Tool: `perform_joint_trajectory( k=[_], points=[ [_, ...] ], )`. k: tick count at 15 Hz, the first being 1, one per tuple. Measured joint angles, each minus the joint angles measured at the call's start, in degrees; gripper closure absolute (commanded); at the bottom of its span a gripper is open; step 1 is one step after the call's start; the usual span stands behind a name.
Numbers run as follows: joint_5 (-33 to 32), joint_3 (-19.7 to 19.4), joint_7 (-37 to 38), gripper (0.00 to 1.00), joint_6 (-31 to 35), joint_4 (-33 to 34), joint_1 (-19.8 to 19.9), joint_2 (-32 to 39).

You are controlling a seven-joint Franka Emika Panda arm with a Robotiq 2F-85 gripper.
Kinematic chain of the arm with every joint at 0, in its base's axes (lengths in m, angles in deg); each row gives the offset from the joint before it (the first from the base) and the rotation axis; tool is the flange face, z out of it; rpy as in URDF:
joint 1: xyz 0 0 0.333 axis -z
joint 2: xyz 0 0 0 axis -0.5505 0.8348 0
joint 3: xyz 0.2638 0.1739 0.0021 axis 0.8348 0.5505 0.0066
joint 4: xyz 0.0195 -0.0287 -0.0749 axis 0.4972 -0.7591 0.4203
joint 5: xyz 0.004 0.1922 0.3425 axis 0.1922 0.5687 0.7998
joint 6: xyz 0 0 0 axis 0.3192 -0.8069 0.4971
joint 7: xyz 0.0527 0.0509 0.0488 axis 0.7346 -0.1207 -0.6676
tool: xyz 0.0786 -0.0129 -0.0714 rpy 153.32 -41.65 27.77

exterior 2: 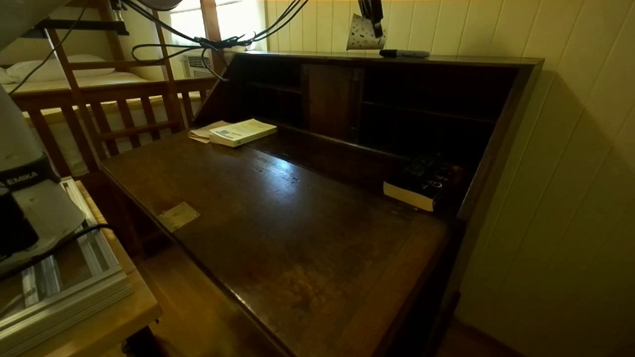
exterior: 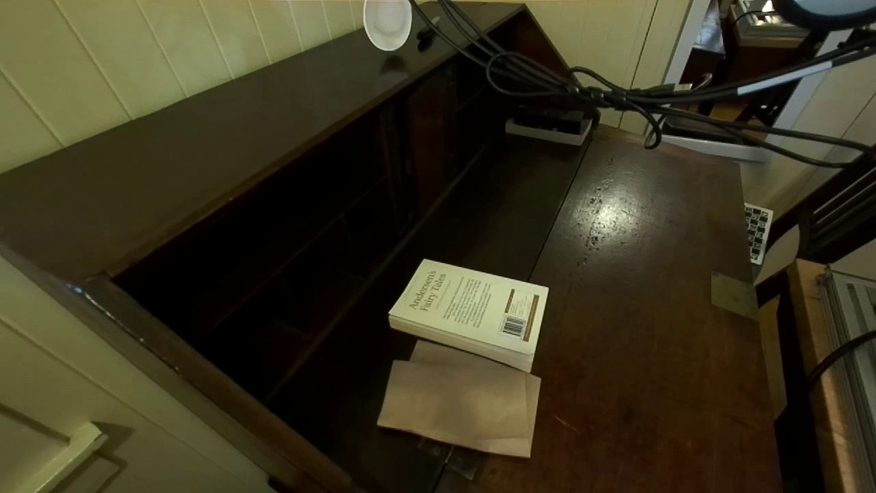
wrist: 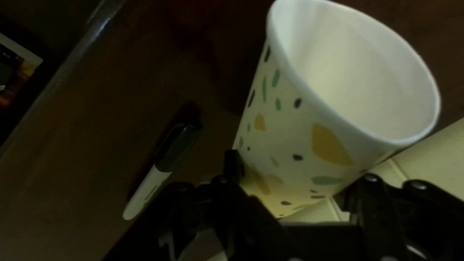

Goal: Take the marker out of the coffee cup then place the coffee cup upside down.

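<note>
The pincer [wrist: 291, 177] is gripping the cup [wrist: 290, 137] toward its narrower end, jaws standing partly apart against opposite sides. The cup is hanging tilted above the top of the bench [exterior: 226, 130]. The marker [wrist: 163, 170] is lying on that top, outside and near the cup.
</note>
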Motion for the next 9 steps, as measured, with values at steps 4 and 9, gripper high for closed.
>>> perform_joint_trajectory(
  k=[4, 9],
  points=[
    [-0.48, 0.0, -2.99, 0.42, -0.03, 0.0, -1.0, -1.16],
    [-0.48, 0.12, -4.83, 0.4, -0.03, 0.01, -2.56, -2.94]
  ],
)
